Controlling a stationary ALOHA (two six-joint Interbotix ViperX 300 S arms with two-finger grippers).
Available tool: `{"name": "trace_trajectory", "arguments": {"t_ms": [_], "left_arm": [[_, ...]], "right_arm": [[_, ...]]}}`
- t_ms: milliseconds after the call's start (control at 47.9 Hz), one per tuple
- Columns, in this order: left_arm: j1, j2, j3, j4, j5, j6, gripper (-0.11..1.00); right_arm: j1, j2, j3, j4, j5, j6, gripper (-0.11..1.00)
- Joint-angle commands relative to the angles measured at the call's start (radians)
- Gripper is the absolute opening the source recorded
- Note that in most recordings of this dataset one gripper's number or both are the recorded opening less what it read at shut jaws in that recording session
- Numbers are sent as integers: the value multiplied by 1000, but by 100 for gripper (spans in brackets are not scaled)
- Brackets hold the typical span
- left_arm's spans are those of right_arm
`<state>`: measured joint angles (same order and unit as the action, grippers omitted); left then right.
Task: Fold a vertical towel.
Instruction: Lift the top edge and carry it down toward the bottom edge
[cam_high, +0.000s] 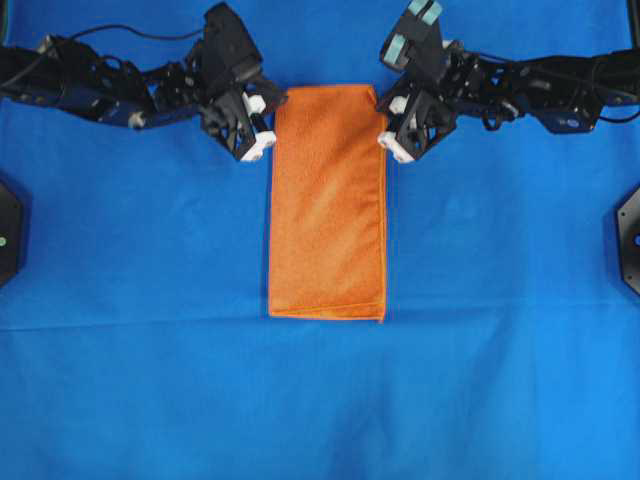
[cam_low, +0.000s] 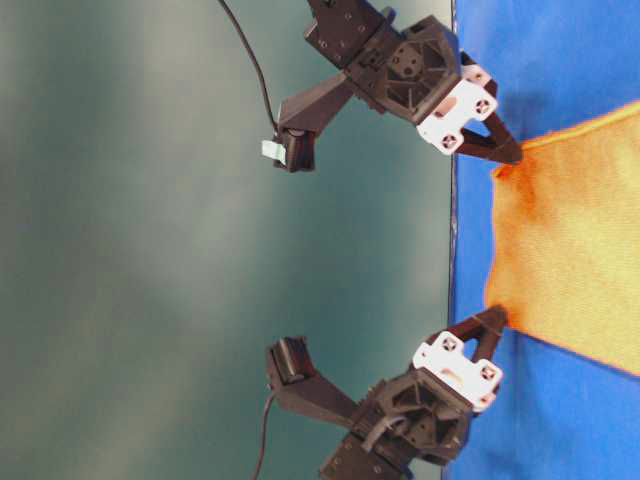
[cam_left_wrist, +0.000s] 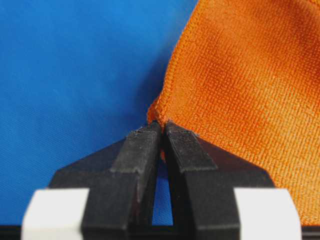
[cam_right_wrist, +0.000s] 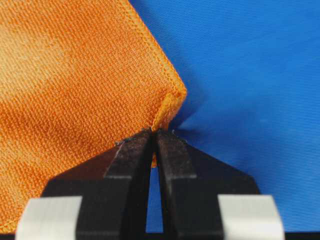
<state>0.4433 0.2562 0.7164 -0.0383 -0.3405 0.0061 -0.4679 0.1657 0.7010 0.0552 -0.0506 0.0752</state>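
Note:
The orange towel (cam_high: 328, 200) lies flat and lengthwise on the blue cloth, its far end between the two grippers. My left gripper (cam_high: 271, 122) is shut on the towel's far left corner. In the left wrist view the black tips (cam_left_wrist: 163, 125) pinch that corner of the towel (cam_left_wrist: 240, 75). My right gripper (cam_high: 383, 125) is shut on the far right corner. In the right wrist view its tips (cam_right_wrist: 153, 131) pinch the stitched corner of the towel (cam_right_wrist: 75, 75). The table-level view shows the towel (cam_low: 570, 250) stretched between both pairs of tips.
The blue cloth (cam_high: 140, 380) covers the whole table. Black fixtures sit at the left edge (cam_high: 6, 235) and the right edge (cam_high: 630, 240) of the overhead view. Both arms lie along the far side. The towel's near end shows a layered fold edge (cam_high: 330, 305).

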Motion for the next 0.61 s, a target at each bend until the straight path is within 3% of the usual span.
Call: {"name": "trace_trajectory", "arguments": {"t_ms": [0,230,585], "left_arm": [[21,-32,-35,2,14,11,3],[43,-35,-61,2,29,15,3],[37,-110,-49,2,80,17,3]], "right_arm": [[-18,-41,-25,2,-12,-2,4],[-60,-55,-44,-17,-8,-11,4],[-61,-109,-41,-20,-5,-11,4]]}}
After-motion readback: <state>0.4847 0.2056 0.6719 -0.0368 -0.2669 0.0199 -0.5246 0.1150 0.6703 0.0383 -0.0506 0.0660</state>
